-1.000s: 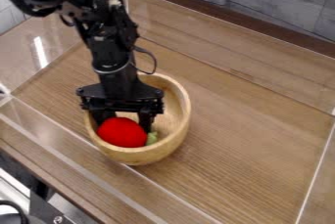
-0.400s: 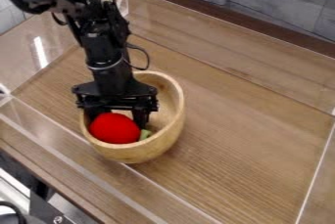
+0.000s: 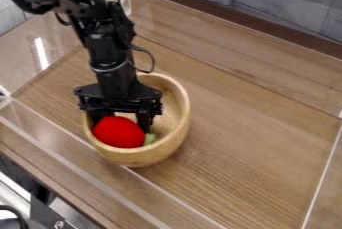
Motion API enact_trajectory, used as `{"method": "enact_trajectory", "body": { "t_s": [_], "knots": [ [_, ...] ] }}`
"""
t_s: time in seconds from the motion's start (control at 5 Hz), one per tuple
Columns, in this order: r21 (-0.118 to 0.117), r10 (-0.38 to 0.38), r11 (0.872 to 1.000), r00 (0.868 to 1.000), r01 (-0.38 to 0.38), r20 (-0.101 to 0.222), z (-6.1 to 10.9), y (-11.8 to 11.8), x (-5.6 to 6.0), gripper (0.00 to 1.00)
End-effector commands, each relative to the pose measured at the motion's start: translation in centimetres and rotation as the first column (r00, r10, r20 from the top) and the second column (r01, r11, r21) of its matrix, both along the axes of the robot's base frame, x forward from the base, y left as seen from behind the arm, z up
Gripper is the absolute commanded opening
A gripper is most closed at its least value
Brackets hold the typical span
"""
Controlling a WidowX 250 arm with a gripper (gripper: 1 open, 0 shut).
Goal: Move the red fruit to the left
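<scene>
Wooden tabletop (image 3: 241, 133), pale planks with a darker edge strip; tiled wall (image 3: 287, 5) behind. Light wooden bowl (image 3: 168, 143) sits toward the near left of my view. Red toy fruit (image 3: 119, 132) lies inside it, at the near-left part of the bowl, with a small green piece (image 3: 150, 140) just beside it. My black gripper (image 3: 120, 116) points down into the bowl, directly behind the fruit. Fingertips are partly hidden; I cannot tell whether they are spread, closed or gripping.
</scene>
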State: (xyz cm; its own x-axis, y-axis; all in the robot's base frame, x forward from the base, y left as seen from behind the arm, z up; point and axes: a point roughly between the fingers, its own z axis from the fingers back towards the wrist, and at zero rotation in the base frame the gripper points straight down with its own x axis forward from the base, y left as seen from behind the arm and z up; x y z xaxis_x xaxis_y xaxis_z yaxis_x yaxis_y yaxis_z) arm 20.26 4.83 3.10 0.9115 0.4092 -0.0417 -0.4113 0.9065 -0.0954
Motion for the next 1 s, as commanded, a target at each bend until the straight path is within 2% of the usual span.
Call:
{"method": "enact_trajectory", "body": {
  "t_s": [0.0,0.4,0.8],
  "knots": [
    [0.009,0.01,1.0,0.999,-0.01,0.036,0.9,-0.4,0.4,0.0],
    [0.004,0.021,1.0,0.999,-0.021,0.035,0.9,-1.5,-0.2,0.0],
    [-0.005,-0.04,0.999,0.999,0.04,0.037,1.4,-1.7,-1.2,0.0]
  ]
}}
